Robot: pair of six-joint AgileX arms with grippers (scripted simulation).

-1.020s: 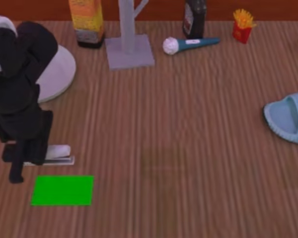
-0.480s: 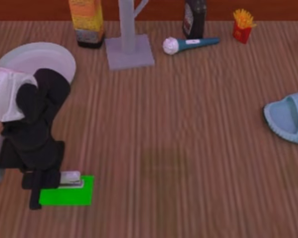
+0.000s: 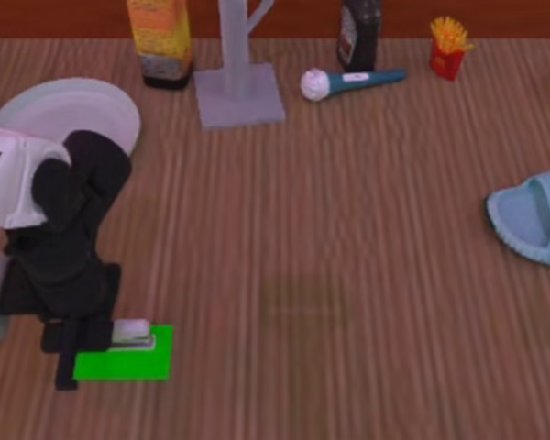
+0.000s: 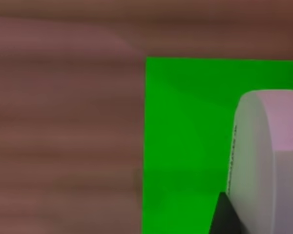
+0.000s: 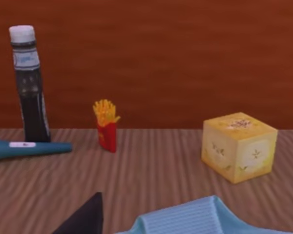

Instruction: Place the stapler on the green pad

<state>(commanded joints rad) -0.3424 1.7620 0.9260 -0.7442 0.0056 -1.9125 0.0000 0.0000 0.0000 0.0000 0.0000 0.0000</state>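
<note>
Green pad (image 3: 137,359) lies near the table's front left corner, and the stapler (image 3: 131,332) sits over its rear edge — pale body uppermost, grey base below, at or just above the pad. Its long axis runs left to right across the table, parallel to that rear edge. Only the rounded right end is visible from above; the remainder is hidden under the left gripper (image 3: 73,344).

Left gripper position: directly over the stapler's left portion, at the pad's rear left corner, with the dark arm rising behind it toward the white plate (image 3: 69,110). From the gripper the stapler extends to the right. The left wrist view confirms this: the stapler's pale body (image 4: 268,165) fills one side against the green pad (image 4: 185,146), with bare wood beyond the pad's edge.

Grip state: the fingers appear to be clamped on the stapler, since it lies straight between them, but the contact itself is hidden in both views. Treat this as a judgement.

Coming move: release. The stapler occupies the rear strip of the pad and not its middle, so the critical relation is base against rear edge — whether the whole base is inside the green cannot be told.

Right arm: out of the top view; its wrist camera faces the back right of the table.
</note>
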